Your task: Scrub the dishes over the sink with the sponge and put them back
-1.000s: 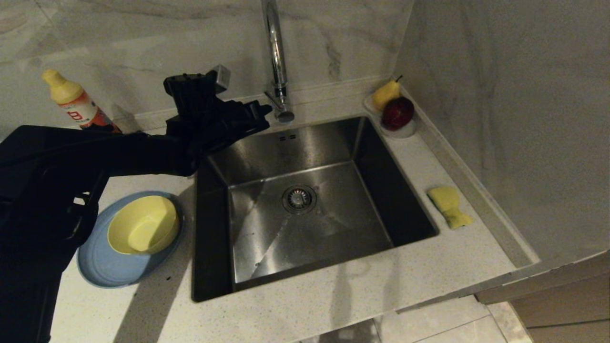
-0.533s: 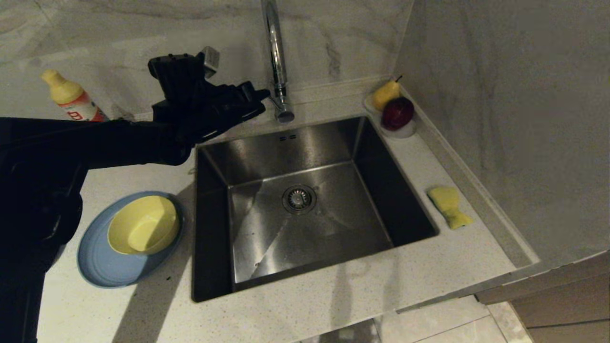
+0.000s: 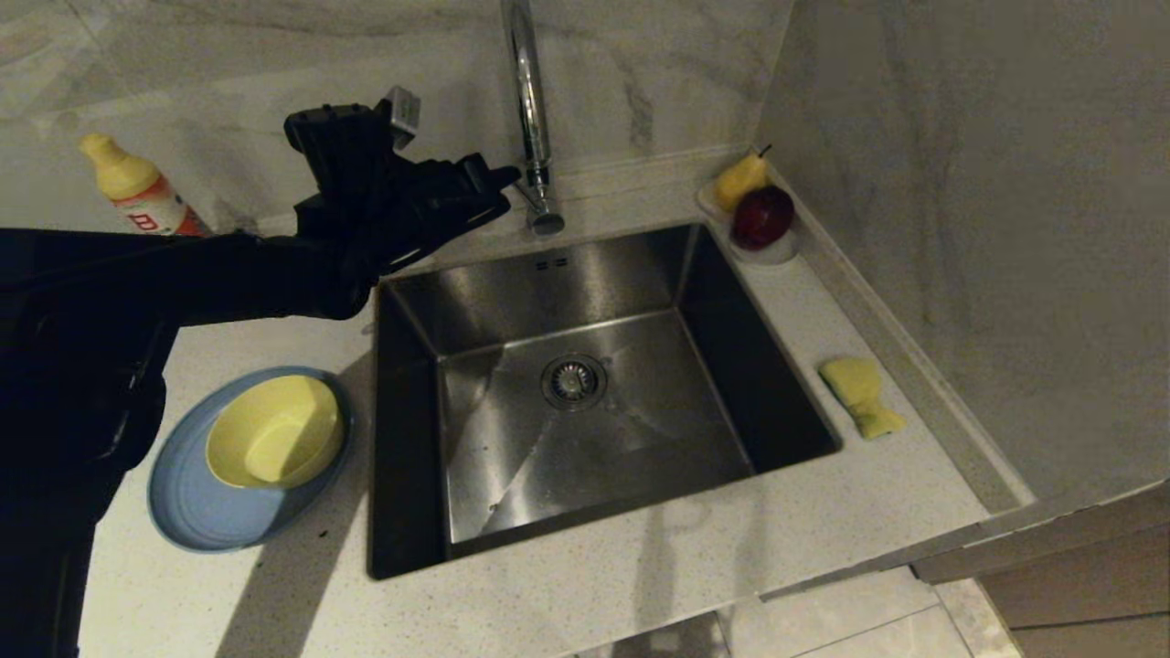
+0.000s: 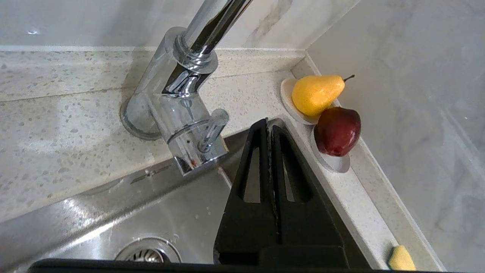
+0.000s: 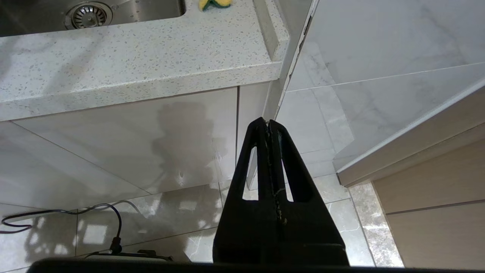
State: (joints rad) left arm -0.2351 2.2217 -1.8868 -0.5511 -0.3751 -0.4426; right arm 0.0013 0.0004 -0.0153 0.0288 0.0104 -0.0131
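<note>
The steel sink (image 3: 640, 274) stands empty, drain (image 3: 573, 381) bare. Left of it the slate-blue plate (image 3: 196, 512) lies on the counter with the pale-yellow bowl (image 3: 274, 429) in it. The yellow sponge (image 3: 861, 395) lies on the counter right of the sink, and its edge shows in the left wrist view (image 4: 401, 258). My left gripper (image 3: 507, 174) is shut and empty, raised over the sink's back-left corner, its tip (image 4: 267, 123) just beside the tap lever (image 4: 212, 127). My right gripper (image 5: 268, 123) is shut and empty, parked low in front of the cabinet.
The tall chrome tap (image 3: 530, 110) rises behind the sink. A detergent bottle (image 3: 137, 192) stands at the back left. A white dish holds a pear (image 3: 739, 178) and a red apple (image 3: 763, 217) in the back right corner. A wall runs along the right.
My left arm has lifted and drawn back toward the tap base, then nearly stopped. Its fingers stay shut. Dishes and sponge have not moved.
</note>
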